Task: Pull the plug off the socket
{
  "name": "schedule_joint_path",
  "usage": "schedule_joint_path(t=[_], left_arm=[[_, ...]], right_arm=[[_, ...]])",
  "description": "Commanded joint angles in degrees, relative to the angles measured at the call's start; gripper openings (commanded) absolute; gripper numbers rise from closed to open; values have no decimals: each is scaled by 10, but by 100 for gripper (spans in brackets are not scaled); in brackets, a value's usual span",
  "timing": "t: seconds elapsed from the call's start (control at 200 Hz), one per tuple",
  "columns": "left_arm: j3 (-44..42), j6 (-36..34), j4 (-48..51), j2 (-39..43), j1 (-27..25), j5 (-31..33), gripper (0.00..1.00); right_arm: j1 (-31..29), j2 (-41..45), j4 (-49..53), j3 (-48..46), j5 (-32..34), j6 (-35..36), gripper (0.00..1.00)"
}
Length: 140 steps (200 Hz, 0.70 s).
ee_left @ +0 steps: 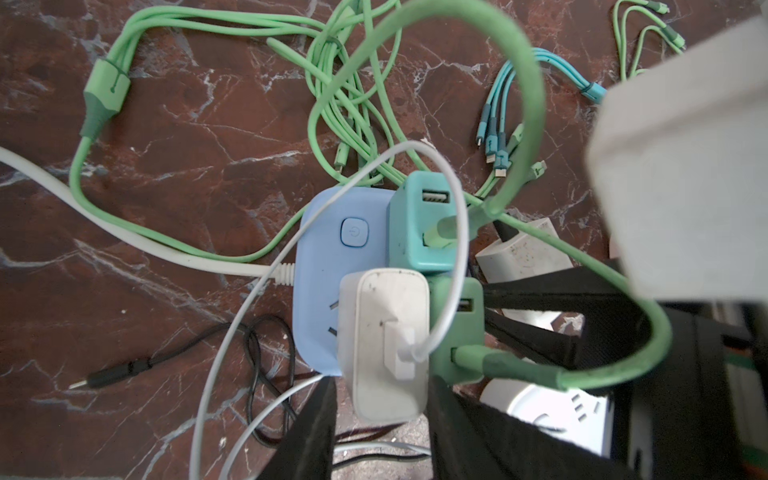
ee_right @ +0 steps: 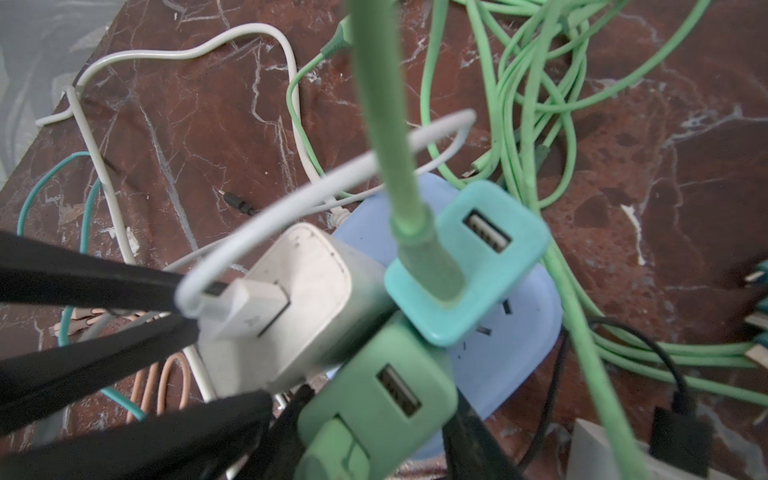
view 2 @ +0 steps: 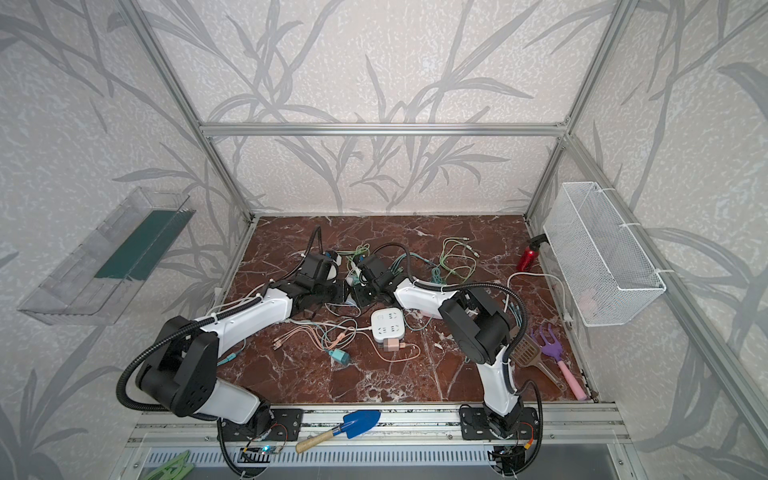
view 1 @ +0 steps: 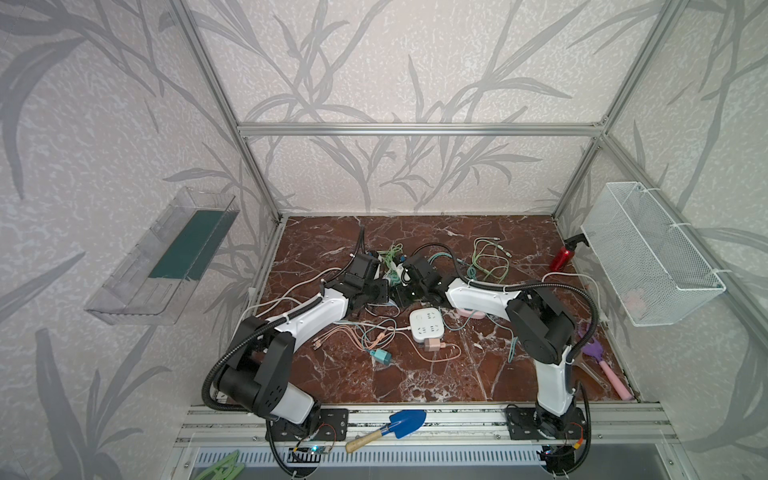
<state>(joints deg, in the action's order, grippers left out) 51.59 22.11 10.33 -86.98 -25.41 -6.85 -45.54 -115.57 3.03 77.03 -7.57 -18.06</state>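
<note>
A light-blue socket block (ee_left: 320,291) (ee_right: 519,332) lies on the marble floor with three plugs in it. These are a white plug (ee_left: 382,332) (ee_right: 307,291) with a white cable, a teal plug (ee_left: 415,232) (ee_right: 490,257) and a green plug (ee_left: 457,332) (ee_right: 386,399), both with green cables. My left gripper (ee_left: 381,386) (view 1: 384,291) is closing on the near end of the white plug, a black finger on each side. My right gripper (ee_right: 374,415) (view 1: 405,286) is part open around the green plug. In both top views the two grippers meet over the block and hide most of it.
Tangled green cables (view 1: 490,262) lie behind the grippers. A white cube power strip (view 1: 426,326) with a pink plug (view 1: 434,344) sits nearer the front, beside a loose teal plug (view 1: 381,356). A red bottle (view 1: 562,255), wire basket (view 1: 648,257) and purple rake (view 1: 594,347) are at the right.
</note>
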Motion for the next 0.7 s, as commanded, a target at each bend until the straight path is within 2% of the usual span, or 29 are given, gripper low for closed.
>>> schedule_joint_path(t=[0.0, 0.48, 0.695], left_arm=[[17, 0, 7, -16, -1, 14, 38], [34, 7, 2, -46, -1, 35, 35], [39, 8, 5, -43, -2, 41, 29]], right_arm=[[-2, -12, -17, 21, -5, 11, 50], [9, 2, -38, -9, -17, 8, 51], [12, 8, -39, -25, -14, 8, 54]])
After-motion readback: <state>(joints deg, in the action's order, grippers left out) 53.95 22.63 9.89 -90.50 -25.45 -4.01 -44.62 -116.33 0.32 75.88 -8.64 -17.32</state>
